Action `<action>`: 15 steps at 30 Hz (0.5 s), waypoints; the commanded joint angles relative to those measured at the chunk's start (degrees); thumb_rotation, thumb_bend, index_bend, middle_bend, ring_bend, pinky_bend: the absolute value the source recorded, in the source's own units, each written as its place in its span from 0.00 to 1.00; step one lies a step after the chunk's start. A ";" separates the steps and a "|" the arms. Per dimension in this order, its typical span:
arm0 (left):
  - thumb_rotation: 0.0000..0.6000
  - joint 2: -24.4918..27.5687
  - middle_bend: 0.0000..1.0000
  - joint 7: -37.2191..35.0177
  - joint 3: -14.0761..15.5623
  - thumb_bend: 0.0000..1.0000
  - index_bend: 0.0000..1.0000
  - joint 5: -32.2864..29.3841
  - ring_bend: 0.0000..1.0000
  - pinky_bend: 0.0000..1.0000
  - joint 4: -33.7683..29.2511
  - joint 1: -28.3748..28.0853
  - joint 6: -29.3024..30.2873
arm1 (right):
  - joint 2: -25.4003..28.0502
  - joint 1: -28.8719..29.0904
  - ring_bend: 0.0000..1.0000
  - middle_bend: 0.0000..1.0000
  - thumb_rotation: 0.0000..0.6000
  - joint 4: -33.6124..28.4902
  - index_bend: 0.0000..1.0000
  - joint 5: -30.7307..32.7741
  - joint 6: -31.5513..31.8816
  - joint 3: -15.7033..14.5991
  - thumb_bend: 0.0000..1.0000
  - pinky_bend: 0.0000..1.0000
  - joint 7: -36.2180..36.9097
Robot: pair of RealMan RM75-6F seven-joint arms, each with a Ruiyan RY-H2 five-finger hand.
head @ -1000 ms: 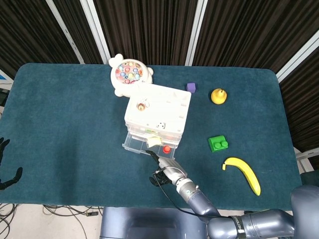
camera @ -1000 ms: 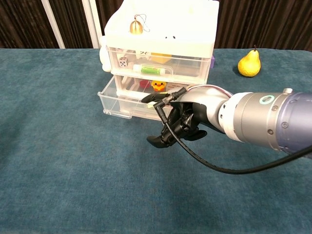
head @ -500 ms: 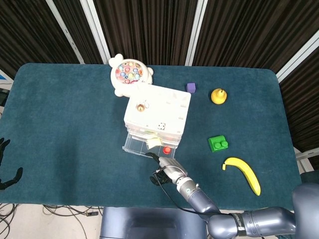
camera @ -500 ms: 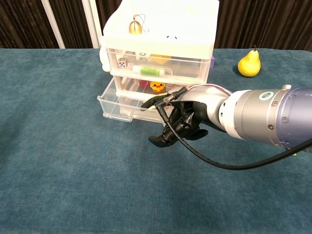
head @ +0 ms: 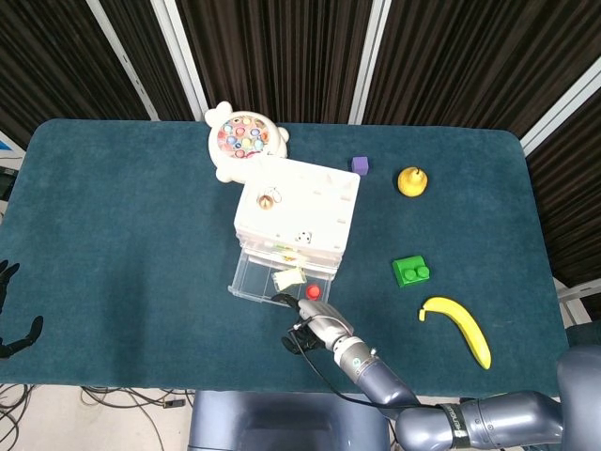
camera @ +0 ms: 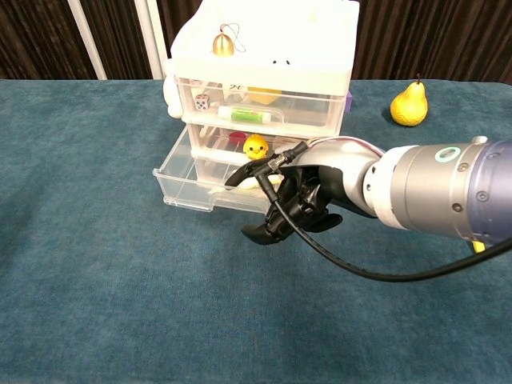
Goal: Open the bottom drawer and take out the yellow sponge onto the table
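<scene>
Right hand (camera: 292,196) sits at the near front of the bottom drawer (camera: 200,188). Fingers curled inward; one finger extends left and hooks over the drawer's front edge, touching it. Nothing else is held in the palm, as far as the chest view shows. A black cable runs along the wrist.

Bottom drawer stands pulled out toward the near side, its back still inside the white drawer unit (head: 299,209). The upper drawers are flush with the unit.

Yellow sponge (head: 287,276): in the head view a pale yellow block lies inside the open drawer, left of a small red ball (head: 313,292). In the chest view the hand hides most of it. A yellow duck (camera: 255,147) sits farther back in the same drawer.

Left hand (head: 11,315): only dark fingertips show at the far-left edge of the head view, over the table (head: 122,235); it is spread open.

On the tabletop, right of the unit: pear (head: 410,180), green brick (head: 411,272), banana (head: 458,327), purple cube (head: 359,164). Fishing toy (head: 246,139) lies behind the unit.
</scene>
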 commanded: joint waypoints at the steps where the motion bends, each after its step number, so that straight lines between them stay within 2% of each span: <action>1: 1.00 0.00 0.00 0.03 0.00 0.36 0.03 0.03 0.00 0.00 0.00 -0.02 0.00 | 0.05 0.11 1.00 1.00 1.00 -0.20 0.17 0.07 0.10 -0.21 0.48 1.00 0.05; 15: 1.00 0.12 0.00 0.13 0.06 0.36 0.03 -0.17 0.00 0.00 -0.18 -0.04 -0.19 | 0.39 0.38 1.00 1.00 1.00 -1.37 0.17 -0.37 0.78 -1.18 0.48 1.00 0.24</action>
